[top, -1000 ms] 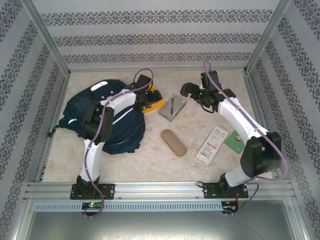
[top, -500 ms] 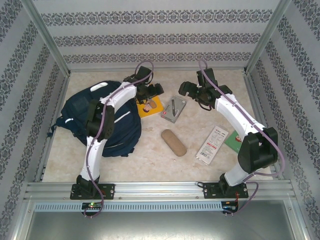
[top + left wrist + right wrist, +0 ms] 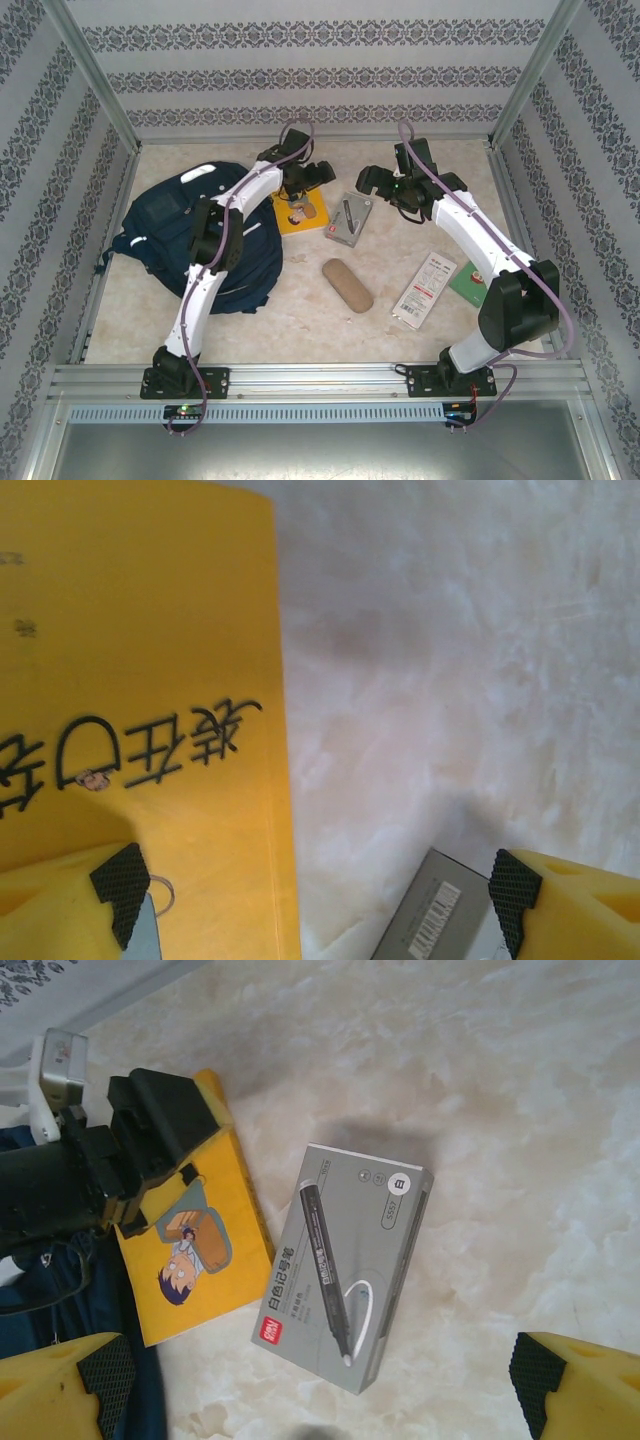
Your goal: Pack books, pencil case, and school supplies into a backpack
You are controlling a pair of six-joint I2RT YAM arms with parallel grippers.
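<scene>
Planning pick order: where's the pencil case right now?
In the top external view the tan pencil case lies mid-table, on the near side of the grey pen box, with the white packet to its right.

I saw left gripper over the yellow book beside the backpack — right gripper near grey box, pencil case apart.

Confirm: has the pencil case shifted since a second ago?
No. The pencil case lies at the same spot and tilt, with the same gap to the white packet beside it.
</scene>
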